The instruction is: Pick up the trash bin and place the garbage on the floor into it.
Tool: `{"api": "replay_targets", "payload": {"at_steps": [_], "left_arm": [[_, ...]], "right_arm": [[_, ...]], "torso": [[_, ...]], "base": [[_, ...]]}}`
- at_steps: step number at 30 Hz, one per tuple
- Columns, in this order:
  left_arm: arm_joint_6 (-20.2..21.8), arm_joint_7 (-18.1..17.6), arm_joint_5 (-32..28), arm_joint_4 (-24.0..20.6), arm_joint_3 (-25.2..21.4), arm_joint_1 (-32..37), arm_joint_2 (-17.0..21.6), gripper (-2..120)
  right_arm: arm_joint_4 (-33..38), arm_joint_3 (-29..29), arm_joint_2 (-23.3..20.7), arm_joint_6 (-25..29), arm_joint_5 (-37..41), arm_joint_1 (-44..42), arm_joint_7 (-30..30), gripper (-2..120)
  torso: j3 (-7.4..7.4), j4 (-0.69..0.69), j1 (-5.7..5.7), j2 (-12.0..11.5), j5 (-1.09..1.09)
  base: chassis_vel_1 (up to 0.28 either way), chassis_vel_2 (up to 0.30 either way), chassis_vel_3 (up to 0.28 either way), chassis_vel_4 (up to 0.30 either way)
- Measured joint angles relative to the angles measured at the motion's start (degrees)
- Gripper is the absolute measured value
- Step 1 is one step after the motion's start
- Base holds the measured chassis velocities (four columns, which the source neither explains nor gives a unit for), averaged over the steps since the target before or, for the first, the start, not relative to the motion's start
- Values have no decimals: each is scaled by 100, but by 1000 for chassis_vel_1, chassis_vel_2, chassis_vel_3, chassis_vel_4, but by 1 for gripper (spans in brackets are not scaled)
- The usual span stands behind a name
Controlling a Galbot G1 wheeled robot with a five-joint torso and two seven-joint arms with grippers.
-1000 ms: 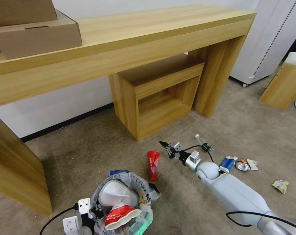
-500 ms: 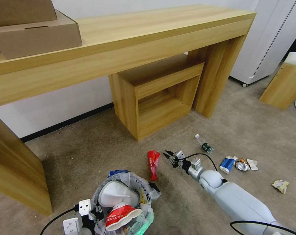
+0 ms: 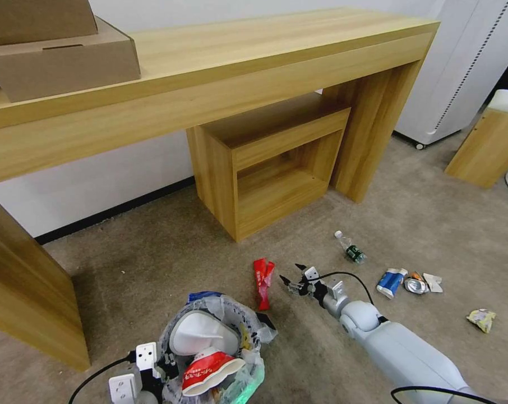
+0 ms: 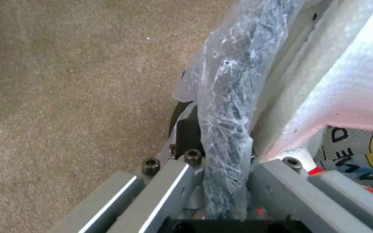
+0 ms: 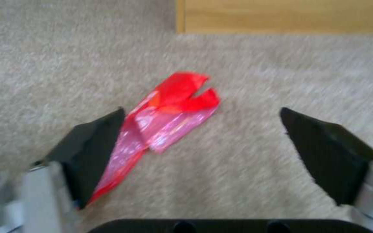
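The crumpled red plastic wrapper (image 3: 263,282) lies on the carpet just beyond the bag-lined round trash bin (image 3: 217,348), its long axis running near to far. The right gripper (image 3: 291,274), jaws apart, has been drawn nearer and lower beside it. The left gripper (image 4: 221,181) is seen clamped on the bin's rim in the left wrist view.

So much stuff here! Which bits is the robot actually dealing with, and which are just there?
Part of the job:
trash bin, held at its rim by the left gripper
right gripper, open beside the red wrapper
bottle
blue packet
crushed can

Just there:
desk
cardboard boxes
stool
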Motion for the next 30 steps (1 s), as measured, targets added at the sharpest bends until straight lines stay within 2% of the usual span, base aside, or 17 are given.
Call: {"api": "replay_targets", "payload": {"at_steps": [6,11,21,30], "left_arm": [[-6,10,10,11,7,5,4,0],[-19,10,11,48,20,-3,19,0],[-37,0,-3,71,31,-3,31,0],[-56,-11,2,116,70,15,8,0]], "right_arm": [[-73,-77,94,-112,179,1,8,100],[-108,-202,269,-199,513,17,45,100],[-199,-326,453,-272,673,68,109,100],[-431,-442,883,-347,836,211,275,100]], "torso": [[0,0,0,0,1],[0,0,0,0,1],[0,0,0,0,0],[0,1,0,0,0]], "base": [[0,0,0,0],[0,0,0,0],[0,0,0,0],[0,0,0,0]]}}
